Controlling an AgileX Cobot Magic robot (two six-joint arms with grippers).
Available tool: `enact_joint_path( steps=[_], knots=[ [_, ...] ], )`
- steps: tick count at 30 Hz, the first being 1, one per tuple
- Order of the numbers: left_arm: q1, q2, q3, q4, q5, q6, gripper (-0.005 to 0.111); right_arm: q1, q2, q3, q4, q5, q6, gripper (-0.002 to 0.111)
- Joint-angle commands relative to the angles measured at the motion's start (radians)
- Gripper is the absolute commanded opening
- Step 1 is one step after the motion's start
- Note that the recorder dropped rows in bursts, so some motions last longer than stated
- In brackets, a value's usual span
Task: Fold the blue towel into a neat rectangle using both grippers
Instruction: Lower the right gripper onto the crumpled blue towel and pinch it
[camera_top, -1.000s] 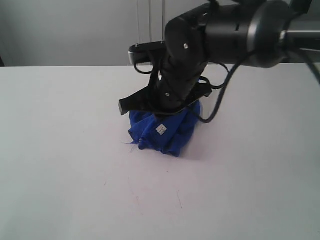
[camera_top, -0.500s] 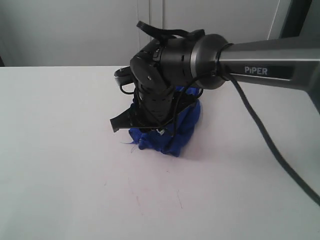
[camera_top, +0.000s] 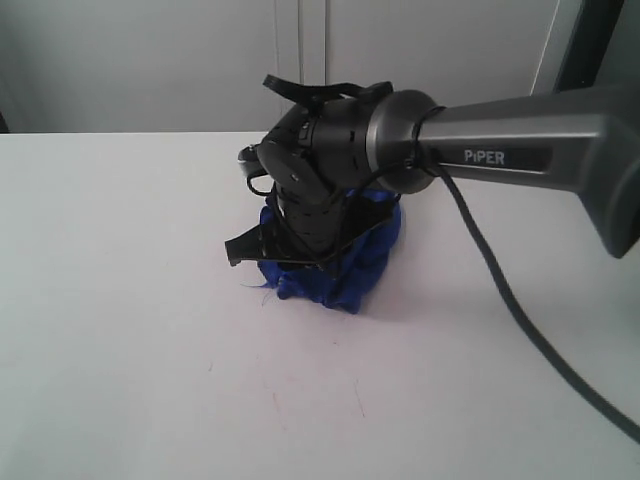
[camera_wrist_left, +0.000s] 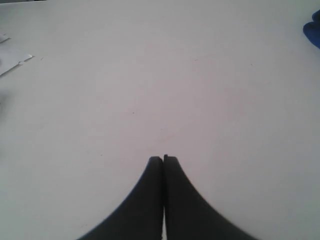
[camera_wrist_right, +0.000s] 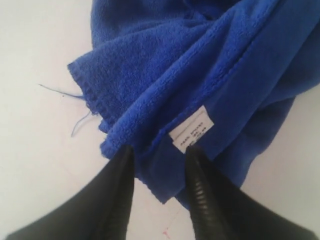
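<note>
The near part of the white table (camera_top: 120, 390) is bare apart from a few faint pinkish marks (camera_top: 272, 396).

Further in, near the middle of the table, the blue towel (camera_top: 352, 272) lies crumpled in a loose heap, not spread flat. A couple of loose blue threads (camera_wrist_right: 75, 107) trail from its hem onto the table on the left side.

The right gripper (camera_wrist_right: 160, 152) points down at the near edge of the heap. Its two fingers stand apart with a fold of the towel's edge between them, and the small white tag (camera_wrist_right: 190, 131) sits just beyond the tips. The cloth there lies slack and does not look pinched.

Above and behind the heap, the right arm (camera_top: 500, 150) reaches in from the right side across the middle, and its black wrist hides the top of the towel. A black cable (camera_top: 500, 290) hangs from the arm down toward the near right.

Beyond the far edge of the table stands a plain pale wall (camera_top: 150, 60).

The left gripper (camera_wrist_left: 163, 159) is outside the exterior view. Its fingers are pressed together with nothing between them, above bare table, well apart from the towel, of which only a blue corner (camera_wrist_left: 314, 31) shows at the edge of its own camera.
</note>
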Motion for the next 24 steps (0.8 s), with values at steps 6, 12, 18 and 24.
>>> enact_joint_path(
  steps=[6,12,18,24],
  knots=[
    [0.005,-0.003,0.001,-0.010,0.002,-0.006,0.000,0.001,0.031,-0.006,-0.044,-0.011,0.055,0.034],
    [0.005,-0.003,0.001,-0.010,0.002,-0.006,0.000,0.001,0.031,-0.006,-0.063,-0.011,0.067,0.032],
    [0.005,-0.003,0.001,-0.010,0.002,-0.006,0.000,0.001,0.034,-0.006,-0.068,-0.011,0.080,0.015],
    [0.005,-0.003,0.001,-0.010,0.002,-0.006,0.000,0.001,0.038,-0.006,-0.056,-0.013,0.083,0.003]
  ],
)
